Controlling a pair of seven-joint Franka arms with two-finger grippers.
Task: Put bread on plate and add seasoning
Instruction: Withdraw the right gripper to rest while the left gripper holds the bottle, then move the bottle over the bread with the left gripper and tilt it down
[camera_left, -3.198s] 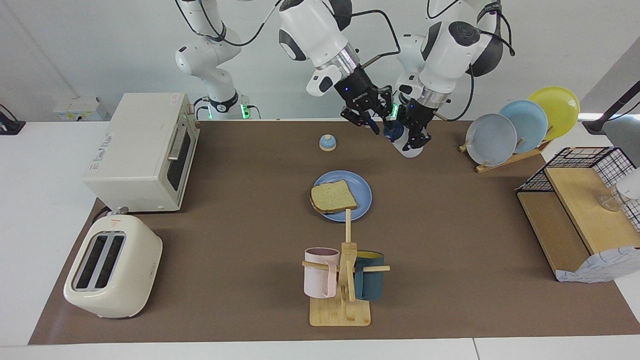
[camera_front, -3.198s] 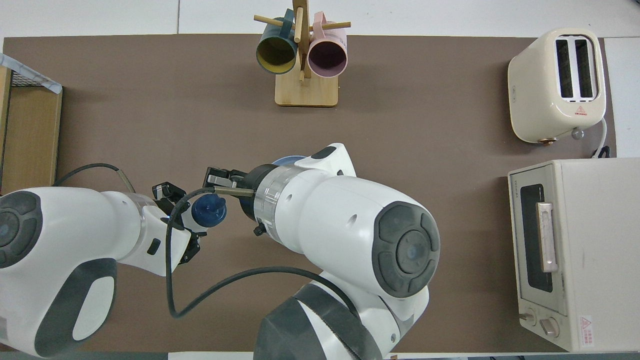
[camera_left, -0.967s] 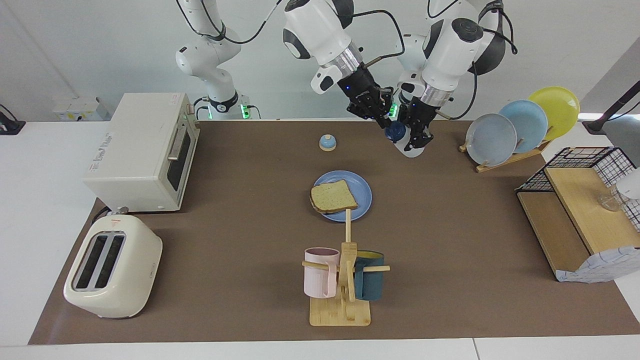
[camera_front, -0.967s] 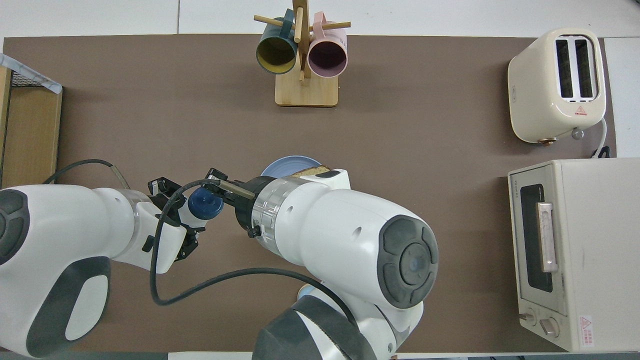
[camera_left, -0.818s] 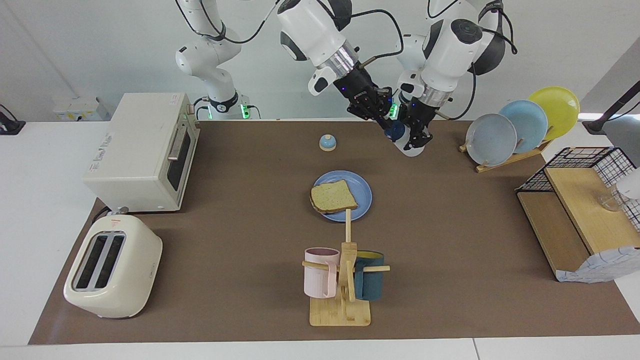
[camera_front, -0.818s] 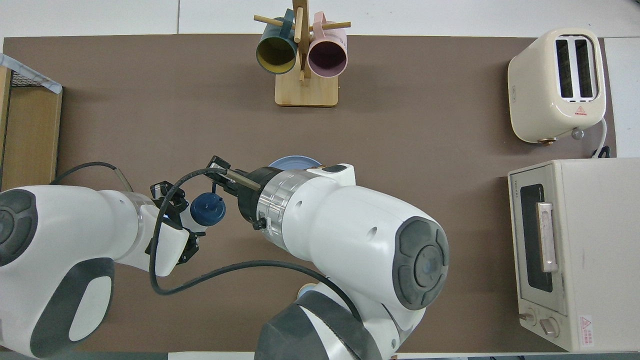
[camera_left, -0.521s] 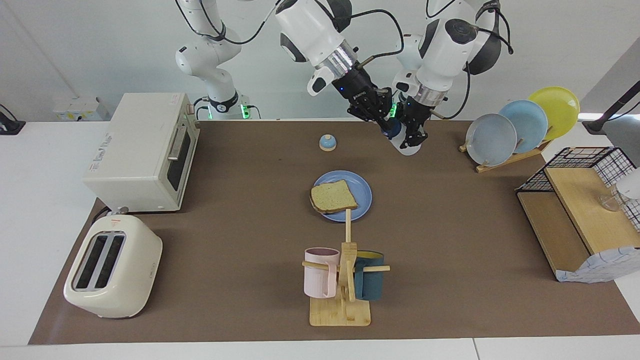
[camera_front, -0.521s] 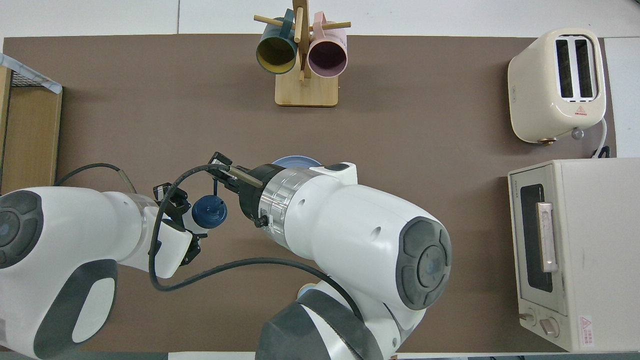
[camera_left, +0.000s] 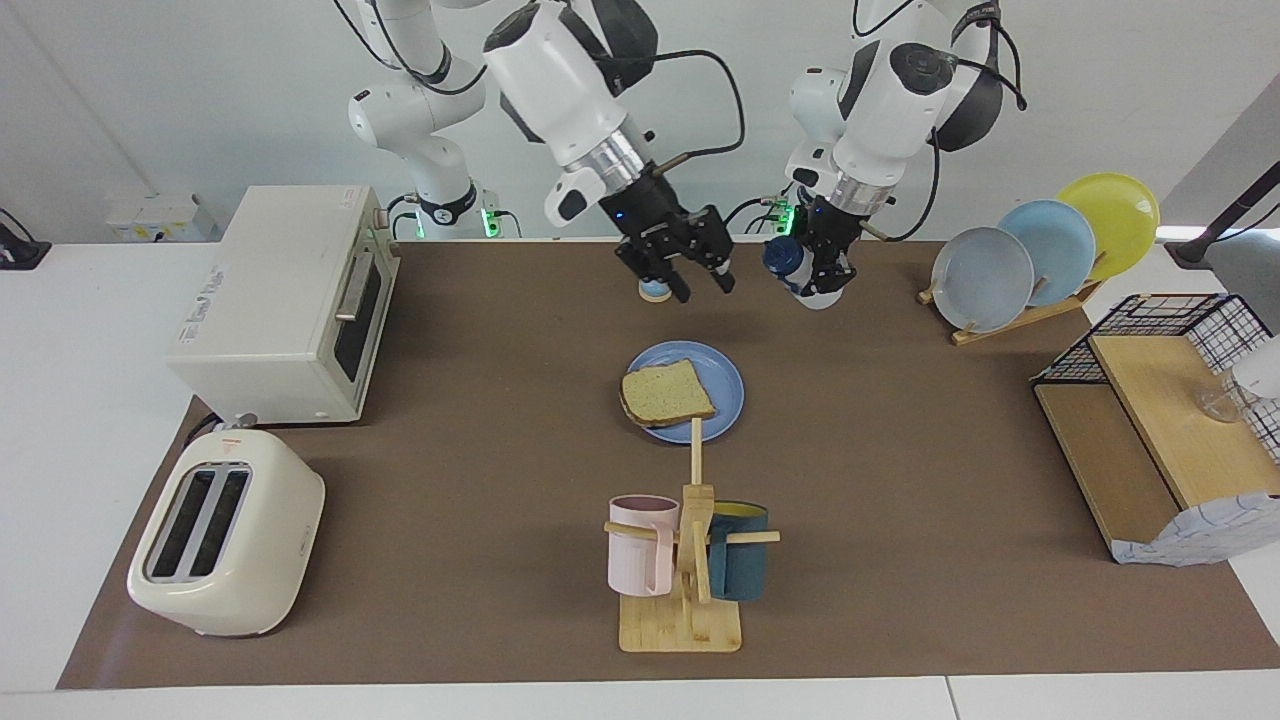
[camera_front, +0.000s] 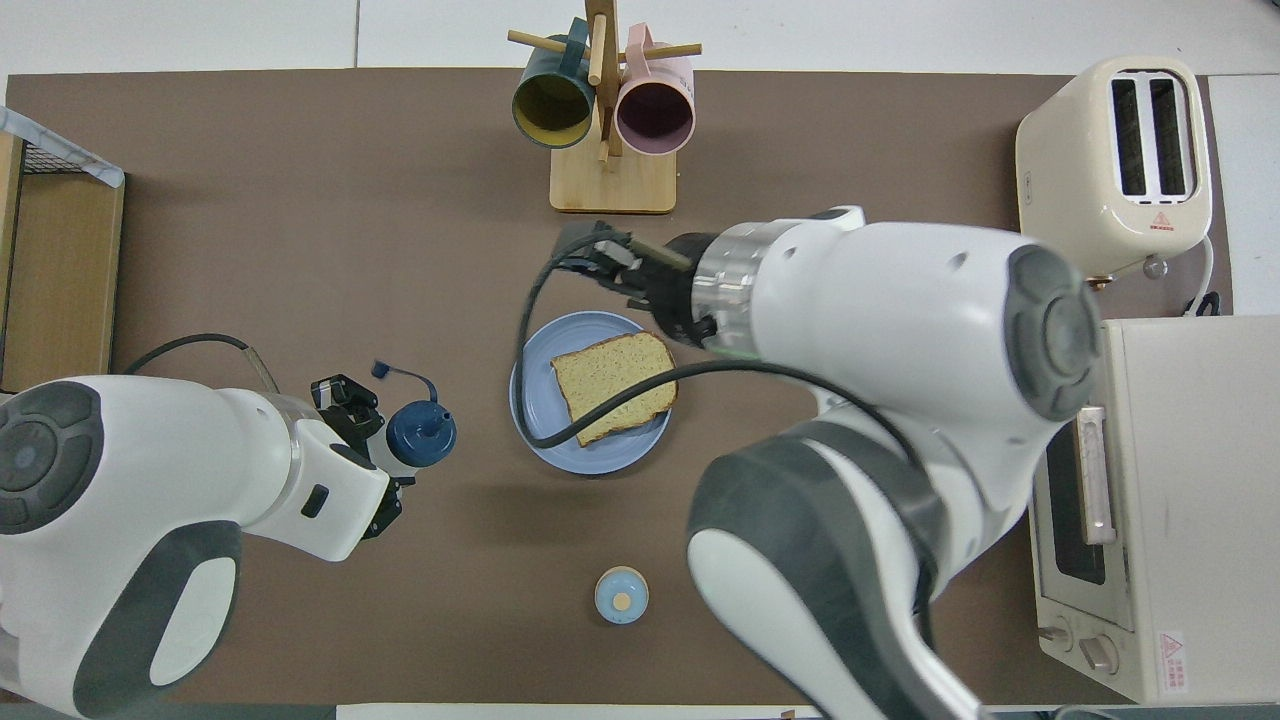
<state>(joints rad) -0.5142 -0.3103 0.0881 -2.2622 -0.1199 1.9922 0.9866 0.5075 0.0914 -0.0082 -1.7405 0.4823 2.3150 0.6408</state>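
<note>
Bread sits on the plate; beside the plate, the left gripper grips the bottle, apparently uncapped since the wide-open right gripper withdrew, ready for pouring.

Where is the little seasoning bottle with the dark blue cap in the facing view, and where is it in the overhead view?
Facing view: the seasoning bottle is held up in the left tool, toward the top, between the bell and the plate rack.
Overhead view: low in the picture, its blue cap at the tip of the left arm.
Shared landmark: the blue plate holding the bread, beside the bottle in both views.
</note>
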